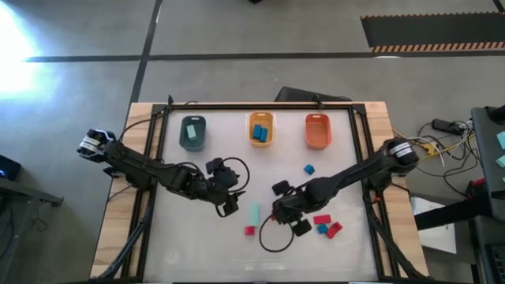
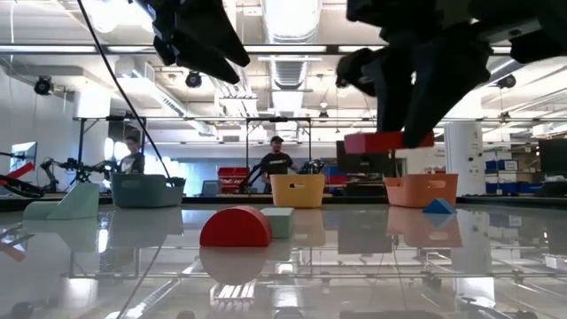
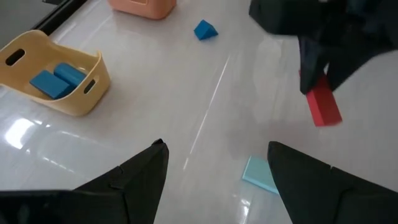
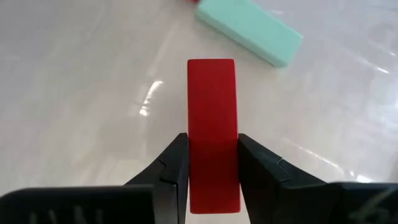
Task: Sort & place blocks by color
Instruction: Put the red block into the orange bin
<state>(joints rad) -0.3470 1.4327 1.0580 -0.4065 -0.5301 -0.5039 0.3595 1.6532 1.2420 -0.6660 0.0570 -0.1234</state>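
Clamping a long red plastic bar block [image 4: 212,134], right gripper [image 4: 212,163] hangs above table — left gripper [image 3: 214,168] fingers apart, near mint rectangular block [image 3: 261,173].

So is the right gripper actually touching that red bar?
Touching. In the right wrist view the right gripper has both fingers pressed against the sides of the red bar; the low view shows it lifted off the table.
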